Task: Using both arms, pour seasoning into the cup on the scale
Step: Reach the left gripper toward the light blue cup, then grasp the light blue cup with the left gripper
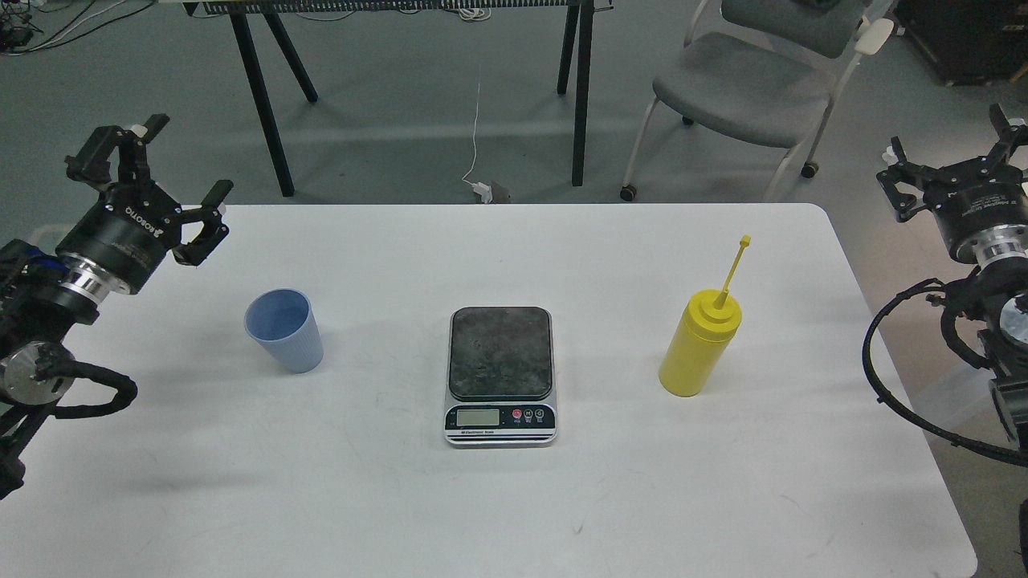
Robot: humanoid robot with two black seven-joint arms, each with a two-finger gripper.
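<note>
The light-blue ribbed cup (283, 330) stands upright on the white table (498, 514), left of the scale (500, 374). The scale's dark platform is bare. The yellow seasoning bottle (698, 341) stands upright right of the scale, its thin cap strap sticking up. My left gripper (157, 177) is open and empty, above the table's far left edge, up and left of the cup. My right gripper (952, 164) is open and empty, beyond the table's right edge, well right of the bottle.
A grey chair (755, 80) and black table legs (265, 96) stand on the floor behind the table. A white cable (478, 136) lies on the floor. Black arm cables (891, 377) loop at the right edge.
</note>
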